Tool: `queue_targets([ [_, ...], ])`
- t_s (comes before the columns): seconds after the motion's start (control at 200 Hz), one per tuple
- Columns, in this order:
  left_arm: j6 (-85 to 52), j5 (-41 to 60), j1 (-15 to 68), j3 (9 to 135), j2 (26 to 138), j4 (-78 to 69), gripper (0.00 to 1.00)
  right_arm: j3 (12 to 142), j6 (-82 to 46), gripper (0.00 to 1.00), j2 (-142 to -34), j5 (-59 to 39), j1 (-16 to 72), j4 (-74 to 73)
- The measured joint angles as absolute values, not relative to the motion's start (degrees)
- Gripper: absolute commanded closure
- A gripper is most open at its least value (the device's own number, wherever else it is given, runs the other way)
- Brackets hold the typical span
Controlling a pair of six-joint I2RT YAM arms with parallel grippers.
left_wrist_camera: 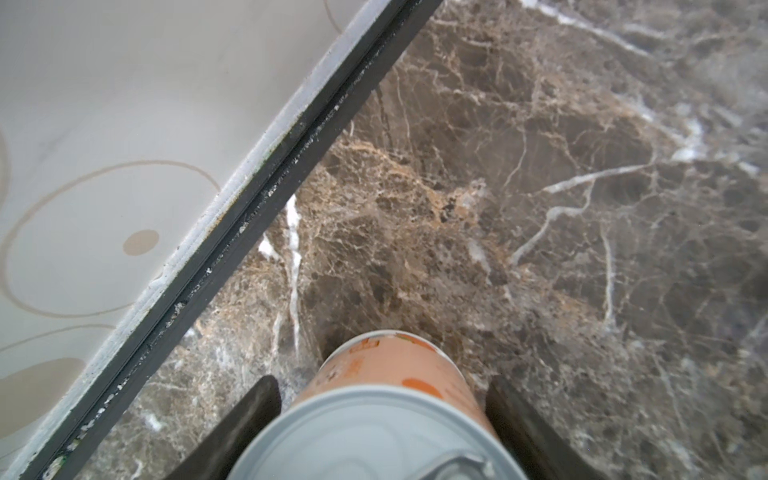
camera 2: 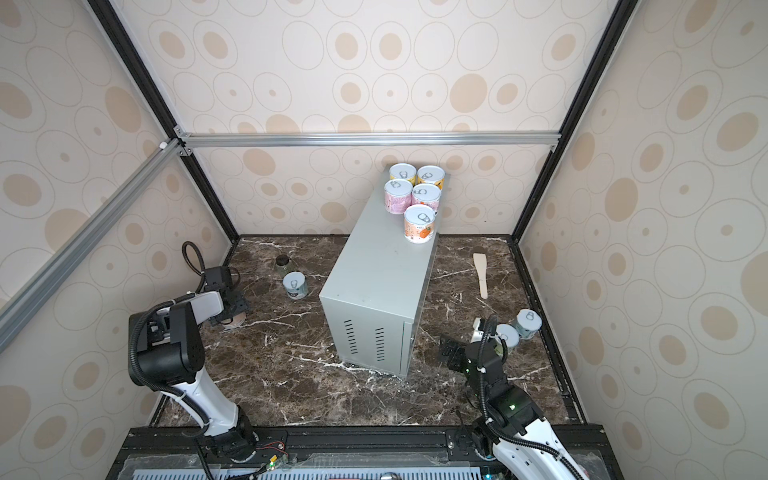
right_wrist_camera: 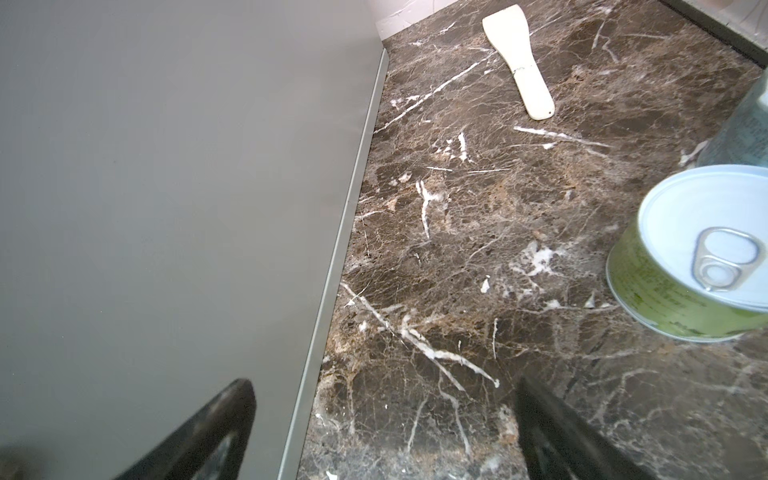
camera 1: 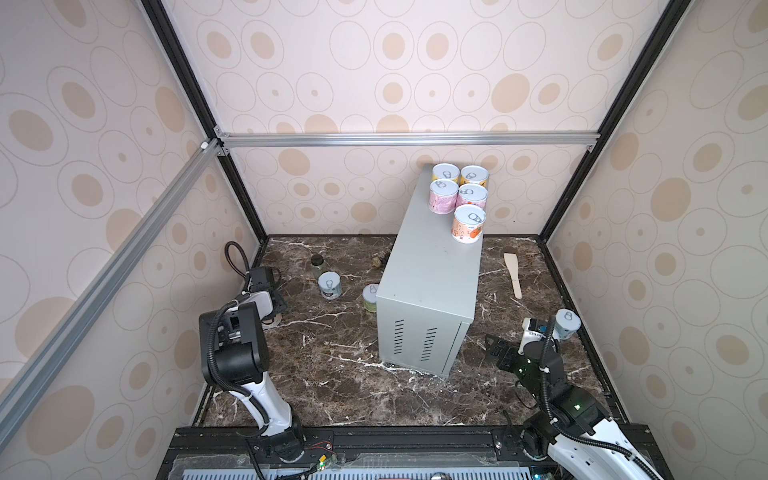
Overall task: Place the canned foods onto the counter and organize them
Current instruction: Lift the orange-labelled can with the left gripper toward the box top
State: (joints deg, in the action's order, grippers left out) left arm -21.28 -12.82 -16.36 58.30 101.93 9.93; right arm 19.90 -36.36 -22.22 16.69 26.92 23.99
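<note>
Orange tin (left_wrist_camera: 390,370) is sitting right under the left wrist cam, upright on the marble top (left_wrist_camera: 540,208), w/ the left gripper (left_wrist_camera: 378,386) straddling it: one dark finger is hugging each side, but I cannot tell whether they are squeezing it or just flanking it. In both top views that pair is sitting well left of the grey box (camera 1: 432,270), roughly abreast of its vent end. Right gripper (right_wrist_camera: 382,395) is hanging w/ fingers spread wide and nothing btwn them, low over the marble just right of the box's vent end. Five tins (camera 1: 471,194) are standing upright on the box's flat top, bunched at its far end: two yellow at the back, a pink and a paler one next, an orange one in front by the right edge. Other tins are standing on the marble: white tin (camera 1: 330,285) left of the box, green tin (camera 1: 370,297) just beside the box's left wall and partly hidden by it, second green tin (right_wrist_camera: 665,299) and blue-white tin (camera 2: 528,324) side by side right of the box. Glass jar (camera 1: 318,266) is standing left of the box too, a bit farther back than the white tin; wooden spatula (camera 1: 513,274) is lying flat right of the box, farther back than those two tins.
</note>
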Motion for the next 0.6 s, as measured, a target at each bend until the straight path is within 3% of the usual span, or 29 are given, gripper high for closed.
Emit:
queue_targets([
  [0.245,-21.15,-10.2,-16.34,54.72,97.6,11.49,0.44,19.79,-36.36,0.01,-23.2,16.32,26.92,23.94],
  [0.6,-22.22,-4.43,-13.21,51.77,82.24,13.32,0.44,21.32,-36.64,0.01,-23.35,12.6,26.92,25.74],
])
